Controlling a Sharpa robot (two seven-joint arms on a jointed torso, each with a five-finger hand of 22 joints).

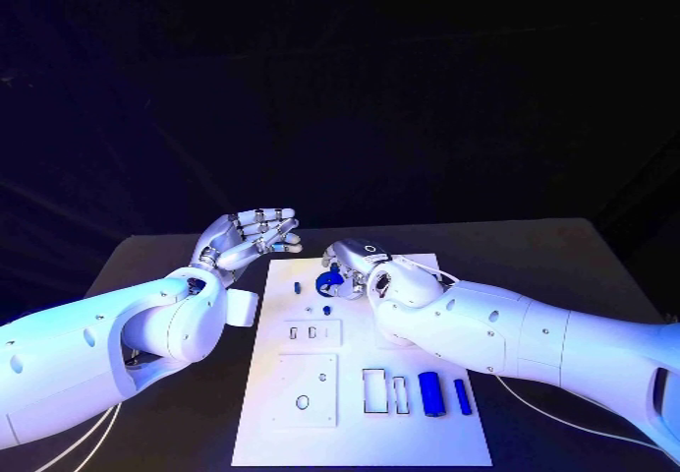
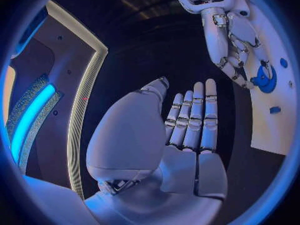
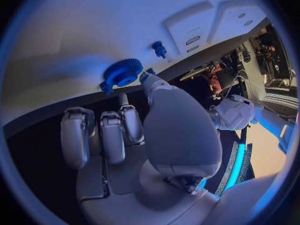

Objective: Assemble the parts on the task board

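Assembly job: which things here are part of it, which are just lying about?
Part of the job:
task board
blue gear, at the right hand
small blue peg
two blue cylinders

Just lying about:
cable on the table
left hand, open, off the board

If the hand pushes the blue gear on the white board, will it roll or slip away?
The blue gear looks stiff, probably light plastic. It seems to lie flat on the task board, so it would likely slide, not roll. Its toothed rim should give the right hand some grip, though the smooth board may let it skid.
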